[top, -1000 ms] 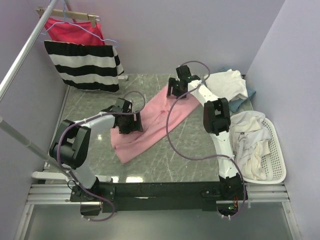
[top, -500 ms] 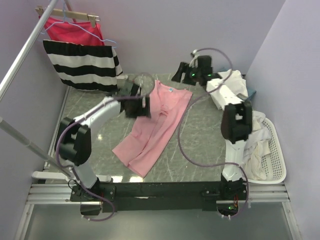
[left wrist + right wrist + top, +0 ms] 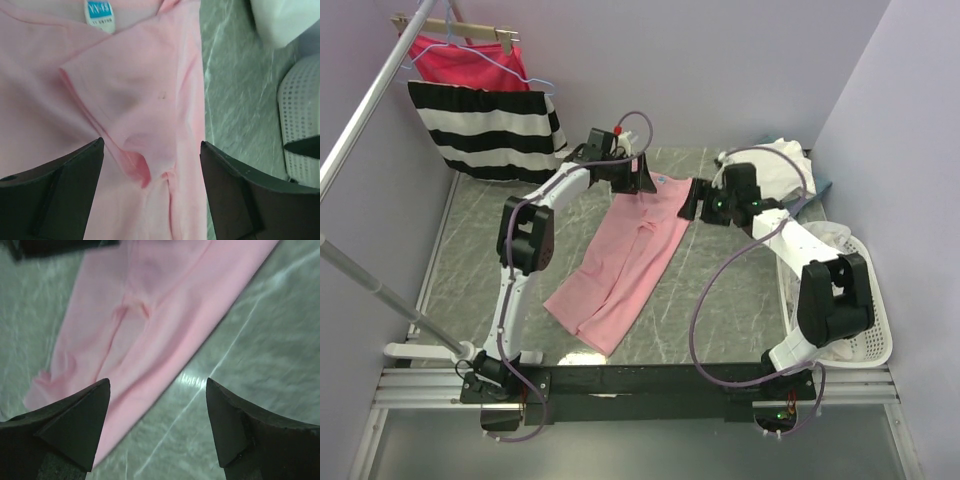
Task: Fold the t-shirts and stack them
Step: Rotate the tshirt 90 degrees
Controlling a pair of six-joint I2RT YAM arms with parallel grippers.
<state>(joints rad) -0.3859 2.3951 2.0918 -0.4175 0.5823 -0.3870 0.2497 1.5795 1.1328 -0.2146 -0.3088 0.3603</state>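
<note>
A light pink t-shirt (image 3: 628,252) lies stretched out long on the green marble table, collar toward the back. My left gripper (image 3: 644,180) hovers open over its collar end. In the left wrist view the pink t-shirt (image 3: 140,90) with its blue neck label (image 3: 97,10) fills the space under the left gripper (image 3: 151,150), a folded-in sleeve beneath it. My right gripper (image 3: 691,201) is open beside the shirt's upper right edge. In the right wrist view the right gripper (image 3: 157,390) straddles the pink t-shirt (image 3: 150,310) edge and bare table. Cream-white t-shirts (image 3: 778,170) are heaped at the back right.
A white mesh basket (image 3: 876,315) at the right edge holds more cream-white cloth (image 3: 820,275). A bit of blue fabric (image 3: 819,187) shows behind the white heap. A black-and-white striped garment (image 3: 490,130) and a magenta one (image 3: 460,62) hang at the back left beside a metal rail (image 3: 370,100).
The pink shirt was already stretched long and turned a little more toward the back. My left gripper moved back and right to the collar. My right gripper swung out, then returned to the shirt's right edge.
</note>
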